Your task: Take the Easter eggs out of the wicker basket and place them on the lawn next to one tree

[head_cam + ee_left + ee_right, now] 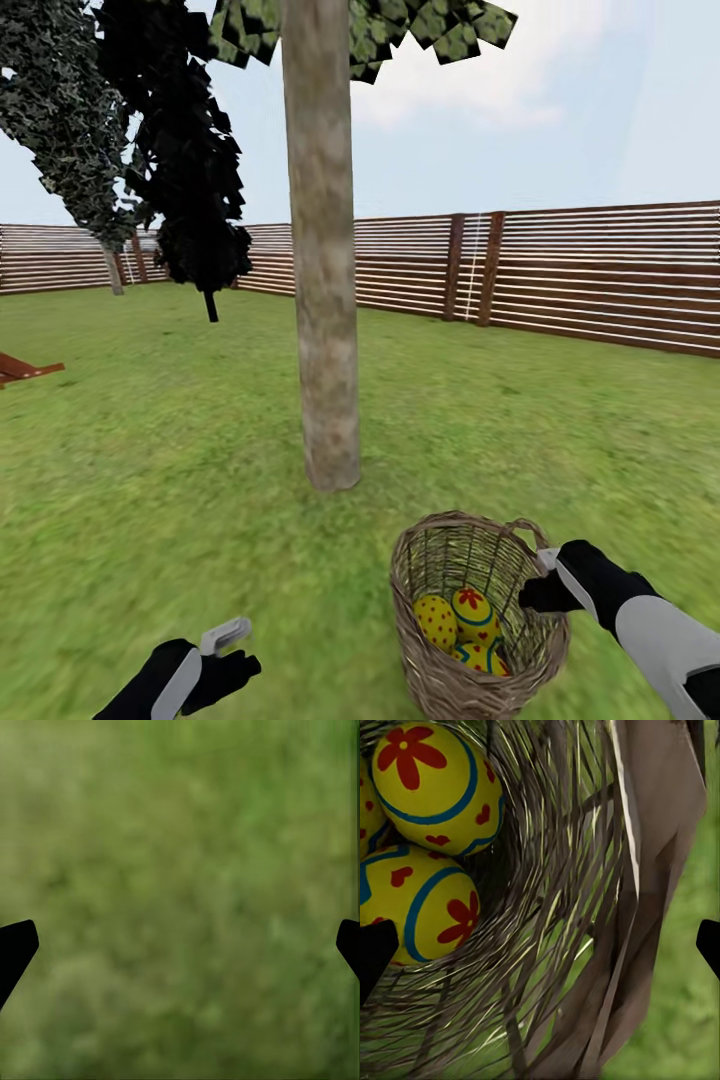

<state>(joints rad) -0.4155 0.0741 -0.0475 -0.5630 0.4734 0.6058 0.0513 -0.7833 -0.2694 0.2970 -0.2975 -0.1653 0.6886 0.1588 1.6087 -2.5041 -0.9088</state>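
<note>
Eggs point(458, 620) sit in basket point(440, 560) beside tree point(325, 300); right gripper point(545, 580) at rim.

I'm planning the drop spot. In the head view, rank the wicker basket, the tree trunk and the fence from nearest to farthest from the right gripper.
1. Wicker basket, just below the right gripper.
2. Tree trunk, ahead and leftward on the lawn.
3. Fence, along the far edge.

The head camera looks forward and down across the mottled green lawn point(150, 450) toward a slatted brown wooden fence point(600, 275). The left wrist camera faces blurred grass point(180, 870) closely. The right wrist camera sits close above the round brown woven wicker basket point(570, 945), shared with the head view point(440, 560).
</note>
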